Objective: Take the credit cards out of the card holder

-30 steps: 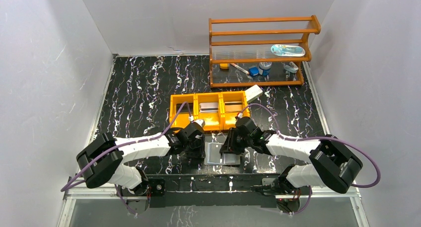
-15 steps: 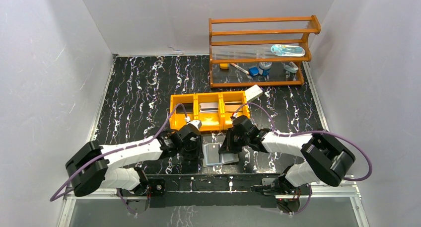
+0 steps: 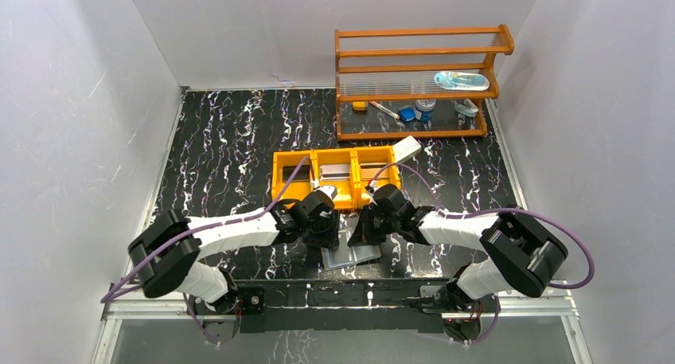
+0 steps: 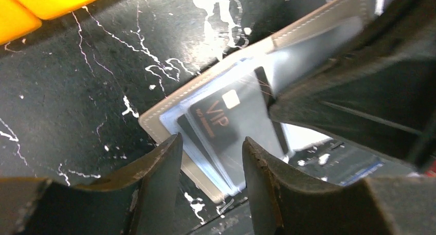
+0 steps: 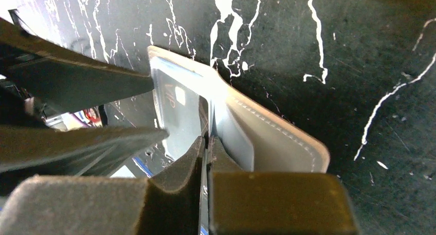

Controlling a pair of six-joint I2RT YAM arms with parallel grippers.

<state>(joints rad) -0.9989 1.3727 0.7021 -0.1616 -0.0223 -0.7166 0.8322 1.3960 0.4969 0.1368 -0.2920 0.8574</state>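
Item: holder (image 4: 169,109), grey, lying open on the black marbled worktop (image 4: 77,80) just before the orange tray (image 3: 290,190), between the two arms. Contents: one dark card (image 4: 218,119) marked VIP, seated in a clear pocket on the pale inner face; other cards not made out here. Right hand (image 5: 207,142): fingers pressed together, pinching a thin inner leaf of the holder near its fold and lifting that side off the worktop. Left hand (image 4: 211,147): fingers spread, poised at the holder's open edge, the dark card in line between them, nothing gripped. Hazards, as judged: the left fingers may close on pocket film together with the card, so the whole holder drags rather than the card sliding free. The right pinch sits on a narrow edge and may slip under that pull, letting the holder fold shut or skate toward the tray. The two hands stand very close, so a small misaim could knock one against the other. A thin, slick card may also slip out of a shallow grip.
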